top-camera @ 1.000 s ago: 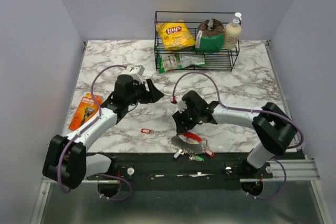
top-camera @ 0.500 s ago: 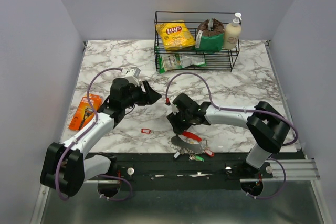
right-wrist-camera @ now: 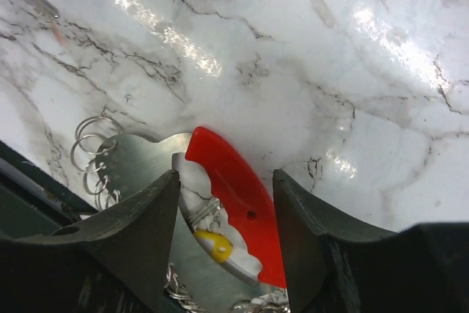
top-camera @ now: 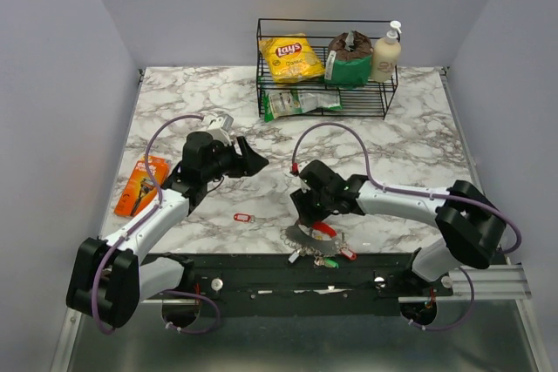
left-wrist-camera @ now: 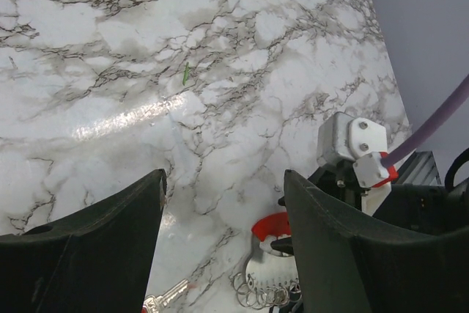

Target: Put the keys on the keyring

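We saw the right gripper (right-wrist-camera: 224, 175), jaws apart and empty, shift toward 3 o'clock to straddle the red loop (right-wrist-camera: 238, 188) beside the keyring (right-wrist-camera: 91, 155). The keys (top-camera: 324, 257) lay at the loop's 6 o'clock, and the left gripper (left-wrist-camera: 223, 188) stayed open.

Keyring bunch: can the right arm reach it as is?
Likely yes: the right arm's open fingers hang over the keyring bunch, one each side of its red loop, nothing in between.

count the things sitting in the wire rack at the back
4 in the wire rack: yellow chip bag top left, brown-and-green bag top middle, cream pump bottle top right, green packet on the lower shelf. More could hide behind them.
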